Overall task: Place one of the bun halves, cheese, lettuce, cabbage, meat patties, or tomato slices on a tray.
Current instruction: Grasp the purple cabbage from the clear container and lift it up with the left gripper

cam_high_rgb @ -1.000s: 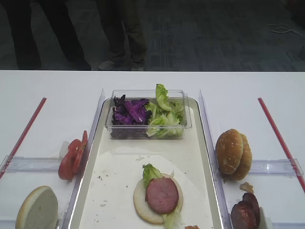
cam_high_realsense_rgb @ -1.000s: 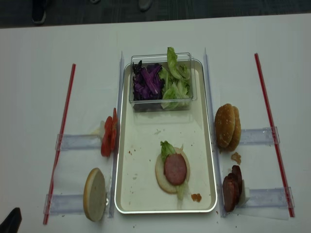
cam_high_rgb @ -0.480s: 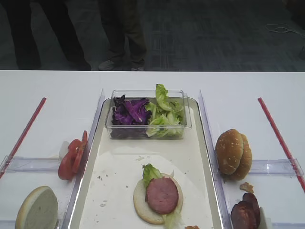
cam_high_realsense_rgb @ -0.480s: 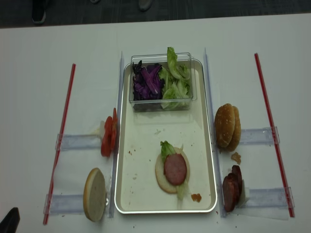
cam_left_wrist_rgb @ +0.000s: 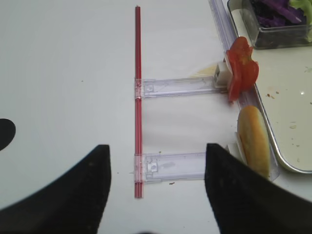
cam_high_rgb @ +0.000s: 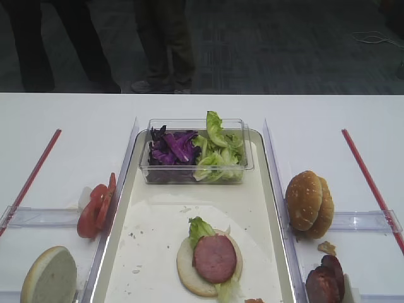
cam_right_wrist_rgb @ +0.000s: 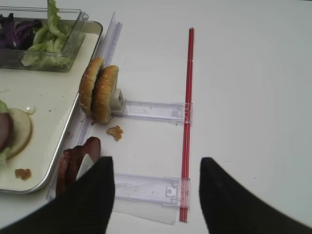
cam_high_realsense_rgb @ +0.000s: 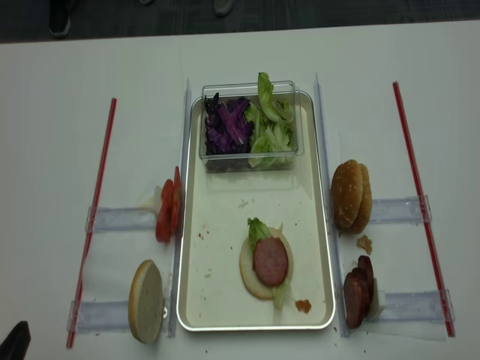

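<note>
- Landmark: the tray [cam_high_realsense_rgb: 193, 300], lying lengthwise in the middle of the table [cam_high_realsense_rgb: 52, 112].
- On the tray, toward its near end: a pale bun half [cam_high_realsense_rgb: 250, 279] lying cut face up, lettuce leaf [cam_high_realsense_rgb: 257, 227] poking out at its far edge, one meat patty [cam_high_realsense_rgb: 271, 261] sitting on top. Stack is showing three layers.
- At the tray's far end: the clear tub [cam_high_realsense_rgb: 289, 154] holding purple cabbage [cam_high_realsense_rgb: 227, 124] and more green leaves [cam_high_realsense_rgb: 271, 120].
- Just off the tray's left rim: tomato slices [cam_high_realsense_rgb: 168, 211] standing on edge in a clear holder; nearer the camera, a second pale bun half [cam_high_realsense_rgb: 145, 300] standing against another holder.
- Just off the tray's right rim: two seeded bun halves [cam_high_realsense_rgb: 350, 195] standing together; nearer, spare patties [cam_high_realsense_rgb: 357, 291] leaning in a row. A crumb [cam_high_realsense_rgb: 364, 243] is lying between them.
- Left gripper [cam_left_wrist_rgb: 156, 195]: jaws are standing wide apart with nothing between them, hovering over the table well left of the tray, past the red strip [cam_left_wrist_rgb: 138, 97]. Only a dark corner of it is showing at the bottom left in the realsense high view.
- Right gripper [cam_right_wrist_rgb: 155, 195]: fingers are spread wide, empty, hanging over the table right of the tray near the spare patties.
- Reading: neither arm is carrying anything, so this looks like the gap between placements, with the next ingredient not yet chosen.
- Next move, as a guess: tomato seems the likely layer. That is calling for the left gripper to travel toward the tray's left rim, close on one upright slice without dragging its neighbours, then lay it flat on the patty.
</note>
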Available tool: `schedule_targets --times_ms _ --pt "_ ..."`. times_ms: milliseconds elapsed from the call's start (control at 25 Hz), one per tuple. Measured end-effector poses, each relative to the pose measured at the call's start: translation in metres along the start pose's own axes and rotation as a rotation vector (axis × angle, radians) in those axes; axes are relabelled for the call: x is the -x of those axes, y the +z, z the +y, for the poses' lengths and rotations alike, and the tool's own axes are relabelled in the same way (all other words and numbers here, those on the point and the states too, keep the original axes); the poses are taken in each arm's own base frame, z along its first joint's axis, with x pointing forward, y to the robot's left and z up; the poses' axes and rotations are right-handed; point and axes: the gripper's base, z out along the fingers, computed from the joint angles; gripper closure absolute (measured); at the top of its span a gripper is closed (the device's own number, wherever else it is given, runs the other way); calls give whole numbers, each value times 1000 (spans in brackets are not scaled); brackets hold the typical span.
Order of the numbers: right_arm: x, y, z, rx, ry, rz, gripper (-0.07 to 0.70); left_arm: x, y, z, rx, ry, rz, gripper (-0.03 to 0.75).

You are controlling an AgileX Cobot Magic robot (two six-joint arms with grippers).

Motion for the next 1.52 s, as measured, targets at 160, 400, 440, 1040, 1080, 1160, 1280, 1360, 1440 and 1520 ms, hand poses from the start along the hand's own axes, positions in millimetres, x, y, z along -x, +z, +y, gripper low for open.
schedule_targets --times_ms 160,400,440,1040,1080,1160,1280,1360,1440,1520 --pt "0 0 0 0 0 0 193 1 2 0 0 0 14 319" --pt "0 0 0 0 0 0 193 10 14 0 -14 11 123 319" --pt "0 0 0 0 0 0 193 12 16 -1 -20 13 139 319" --pt "0 0 0 0 0 0 193 77 37 -2 -2 14 265 322" --pt "0 0 0 0 0 0 192 81 40 -2 -1 14 280 322" --pt "0 0 0 0 0 0 192 91 47 -3 1 16 308 322" --pt "0 0 0 0 0 0 192 106 58 -4 1 21 353 322" --pt "0 0 0 0 0 0 192 116 68 -5 2 23 388 322" --pt "0 0 0 0 0 0 193 126 78 -6 3 24 418 322" --pt "0 0 0 0 0 0 193 135 90 -7 3 25 449 322"
